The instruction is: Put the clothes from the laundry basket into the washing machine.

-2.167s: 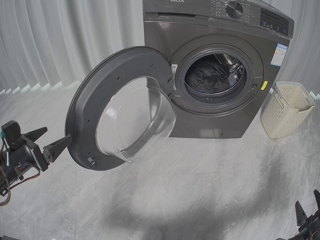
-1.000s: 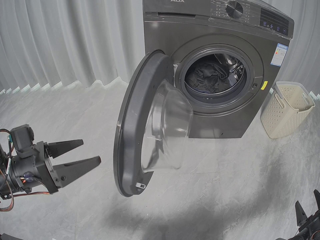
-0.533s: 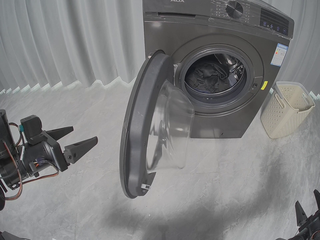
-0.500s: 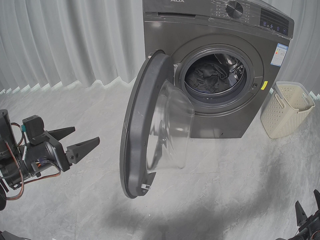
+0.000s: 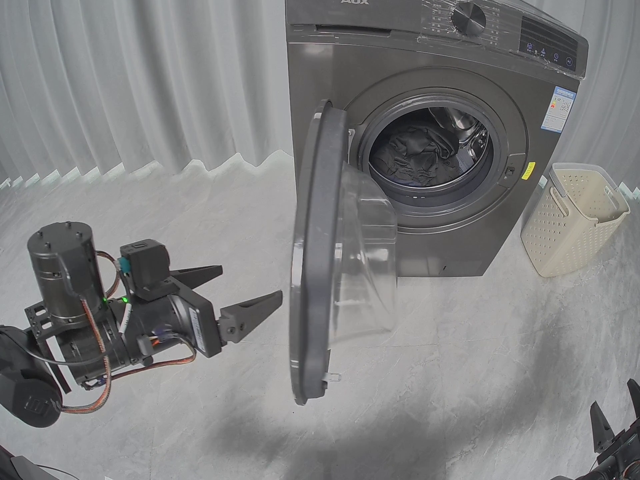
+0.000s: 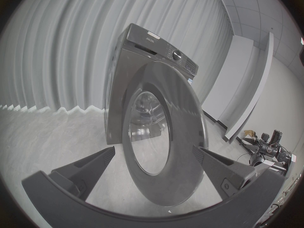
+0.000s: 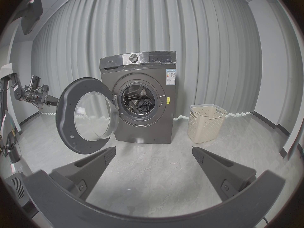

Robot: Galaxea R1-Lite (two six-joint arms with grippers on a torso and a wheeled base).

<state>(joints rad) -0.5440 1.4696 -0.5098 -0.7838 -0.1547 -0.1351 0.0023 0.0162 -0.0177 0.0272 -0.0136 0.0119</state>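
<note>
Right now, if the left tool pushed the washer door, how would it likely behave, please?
The door stands half open, so a push would probably swing it rather than flex it. Its thick rim and glass bowl suggest fair weight.

The door (image 5: 317,248) of the washing machine (image 5: 400,55) stands half open, edge-on. Dark clothes (image 5: 413,155) lie in the drum. The left tool (image 5: 250,283), its 2 tips spread, hangs just beside the door. The laundry basket (image 5: 573,228) stands right of the machine.

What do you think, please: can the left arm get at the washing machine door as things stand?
Probably yes: the left gripper, open, hangs close beside the half-open door, facing its outer side, with nothing standing between them.
</note>
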